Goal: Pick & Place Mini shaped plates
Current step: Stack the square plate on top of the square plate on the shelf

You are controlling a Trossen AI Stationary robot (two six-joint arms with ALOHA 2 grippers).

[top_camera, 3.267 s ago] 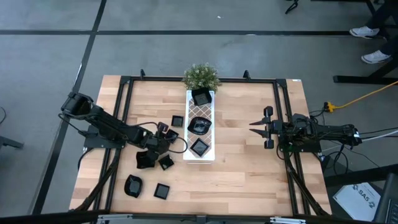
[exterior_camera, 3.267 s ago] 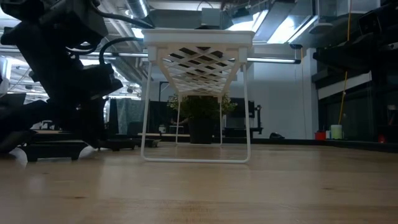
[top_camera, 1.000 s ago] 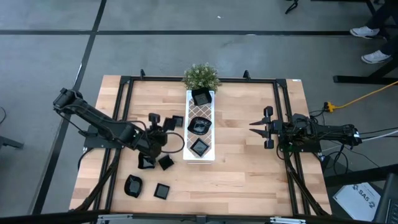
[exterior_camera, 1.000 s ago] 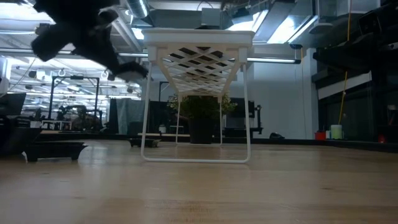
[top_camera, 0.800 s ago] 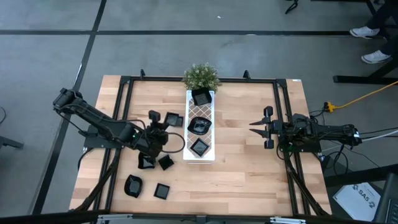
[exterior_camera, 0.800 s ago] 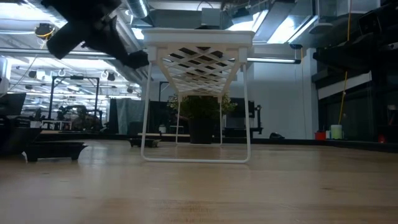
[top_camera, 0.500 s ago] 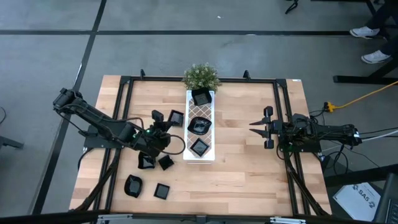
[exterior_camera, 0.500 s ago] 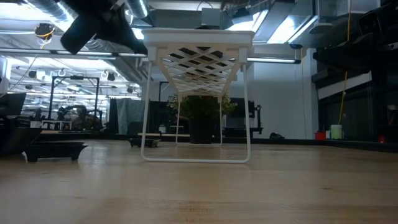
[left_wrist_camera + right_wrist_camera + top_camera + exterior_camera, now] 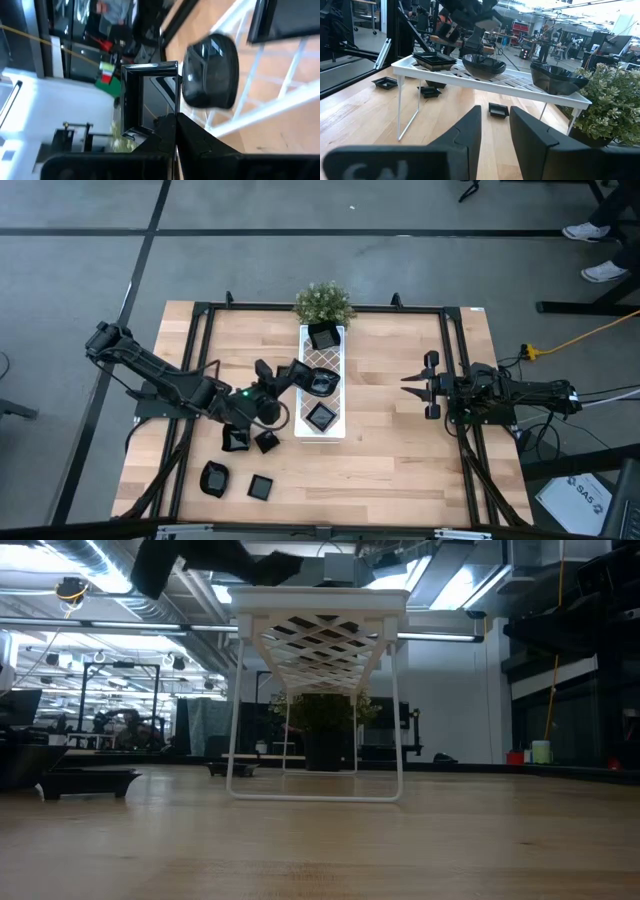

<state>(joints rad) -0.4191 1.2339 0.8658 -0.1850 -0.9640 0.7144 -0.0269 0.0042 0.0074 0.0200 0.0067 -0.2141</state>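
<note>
Square black plate (image 9: 150, 97), glossy, sits pinched in my left gripper (image 9: 297, 370) at centre frame, just left of the white lattice tray (image 9: 322, 352); a round dish (image 9: 321, 382) lies beneath it. Right gripper (image 9: 412, 384) waits mid-right, fingers parted and holding nothing.

A: What stands on the worktop (image 9: 400, 440)?

B: A white tray (image 9: 322, 385) on thin legs, near the middle, with a potted plant (image 9: 323, 303) at its far end.

A: And loose on the wood?

B: Black plates left of the tray: three (image 9: 237, 439) (image 9: 267, 442) close beside it, two more (image 9: 214, 478) (image 9: 261, 487) near the front edge.
</note>
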